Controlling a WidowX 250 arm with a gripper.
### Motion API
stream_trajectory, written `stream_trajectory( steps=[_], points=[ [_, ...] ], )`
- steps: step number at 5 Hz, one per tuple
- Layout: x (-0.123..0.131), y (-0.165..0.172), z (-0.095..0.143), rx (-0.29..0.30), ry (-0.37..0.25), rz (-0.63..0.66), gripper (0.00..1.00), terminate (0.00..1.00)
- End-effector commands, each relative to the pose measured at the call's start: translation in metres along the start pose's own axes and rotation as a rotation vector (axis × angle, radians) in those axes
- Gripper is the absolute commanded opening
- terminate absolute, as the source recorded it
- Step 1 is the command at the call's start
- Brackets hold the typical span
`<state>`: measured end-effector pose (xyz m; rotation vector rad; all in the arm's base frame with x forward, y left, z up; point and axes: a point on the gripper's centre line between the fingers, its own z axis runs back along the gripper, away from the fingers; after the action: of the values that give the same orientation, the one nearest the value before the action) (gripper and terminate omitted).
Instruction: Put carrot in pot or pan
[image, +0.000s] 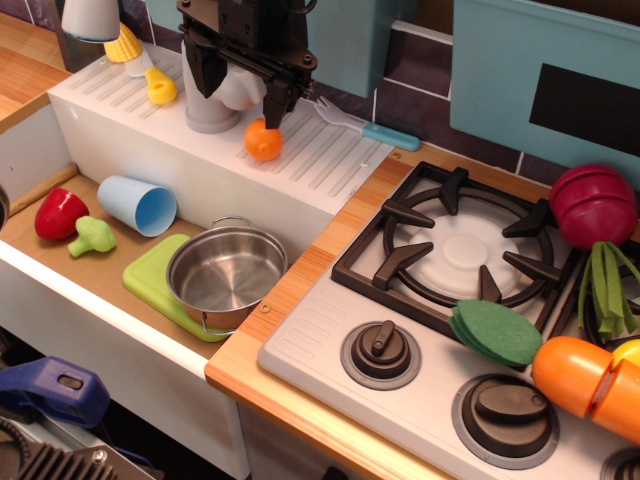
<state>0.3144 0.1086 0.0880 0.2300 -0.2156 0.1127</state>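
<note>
The carrot (263, 140), a small stubby orange toy, lies on the white ribbed drainboard (320, 160) behind the sink. My black gripper (242, 90) hangs over the drainboard with its jaws apart. Its right fingertip (276, 103) is just above the carrot, and I cannot tell whether it touches it. A grey-white cylinder (213, 108) stands between or behind the fingers. The shiny steel pot (227, 275) stands empty in the sink on a green board (150, 278), in front of and below the carrot.
In the sink lie a light blue cup (140, 205) on its side, a red pepper (60, 213) and broccoli (92, 236). A yellow toy (160, 87) and a blue-handled fork (365, 125) lie on the drainboard. The stove (455, 250) at right carries toys.
</note>
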Motion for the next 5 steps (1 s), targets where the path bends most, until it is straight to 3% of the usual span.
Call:
stream_trajectory(
  steps=[1,3,5],
  points=[
    [0.000,0.000,0.000,0.000,0.000,0.000,1.00,0.00],
    [0.015,0.002,-0.009,0.090,-0.080,0.110,1.00,0.00],
    [0.027,0.009,-0.025,0.064,-0.155,0.163,1.00,0.00]
  ],
)
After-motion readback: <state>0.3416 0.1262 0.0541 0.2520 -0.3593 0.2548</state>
